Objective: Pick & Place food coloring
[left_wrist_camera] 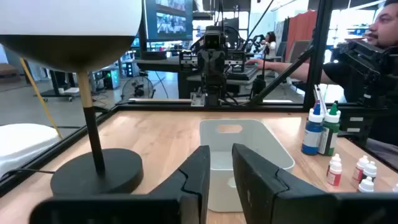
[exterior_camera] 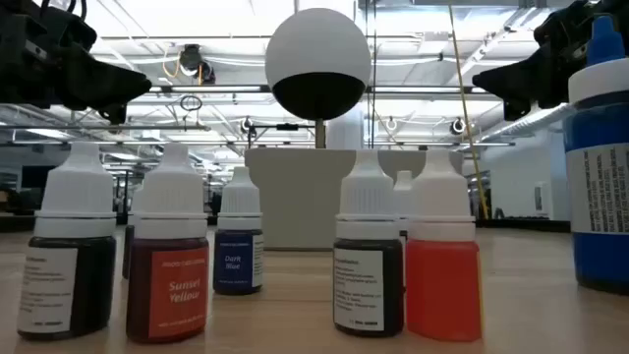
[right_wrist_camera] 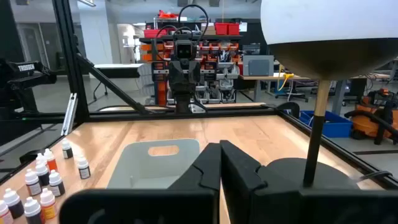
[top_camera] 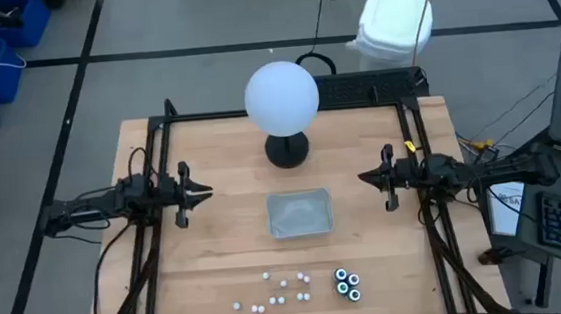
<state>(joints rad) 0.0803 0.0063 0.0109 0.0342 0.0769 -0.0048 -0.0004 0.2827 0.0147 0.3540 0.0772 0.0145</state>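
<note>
The food coloring bottles stand upright on their bases near the table's front edge: several tiny white-topped ones (top_camera: 281, 289) and four larger dark ones (top_camera: 348, 283). The low view shows them close up, with labels such as Sunset Yellow (exterior_camera: 169, 265) and a big blue bottle (exterior_camera: 600, 147). My left gripper (top_camera: 206, 193) hovers at mid-left, pointing toward the table's middle, its fingers (left_wrist_camera: 221, 174) a little apart with nothing between them. My right gripper (top_camera: 364, 178) hovers at mid-right, facing it, and is shut (right_wrist_camera: 219, 168) on nothing. Both are far from the bottles.
A clear rectangular tray (top_camera: 300, 214) lies in the table's middle between the grippers. Behind it a white globe (top_camera: 282, 99) stands on a black round base (top_camera: 287, 149). A black frame (top_camera: 151, 167) lines the table's sides. A person (left_wrist_camera: 385, 31) sits beyond the table.
</note>
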